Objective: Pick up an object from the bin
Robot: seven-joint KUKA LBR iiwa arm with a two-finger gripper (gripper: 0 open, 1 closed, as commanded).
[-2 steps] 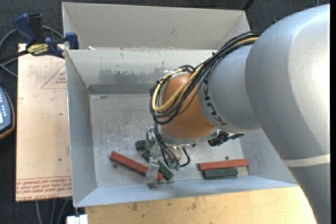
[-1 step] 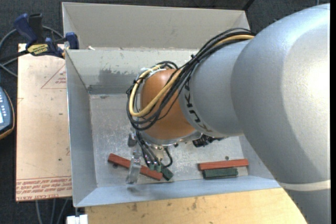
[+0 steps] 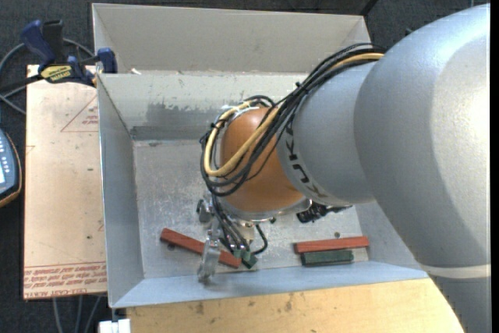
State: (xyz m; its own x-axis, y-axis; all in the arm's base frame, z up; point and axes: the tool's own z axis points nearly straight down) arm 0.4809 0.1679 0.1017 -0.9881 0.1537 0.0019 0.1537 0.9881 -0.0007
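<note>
One red-brown stick [image 3: 182, 242] by the bin's [image 3: 117, 168] front wall lies under the gripper [image 3: 212, 257], open or closed I cannot tell; grasp-and-lift likely follows.

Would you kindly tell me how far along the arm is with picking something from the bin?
Done: the pincer is down in the grey metal bin, at the long red stick by the near wall. In hand: a grip on it cannot be confirmed. Left: the lift; the stick lies on the floor, and the flat red-and-green bar lies apart, to one side.
</note>
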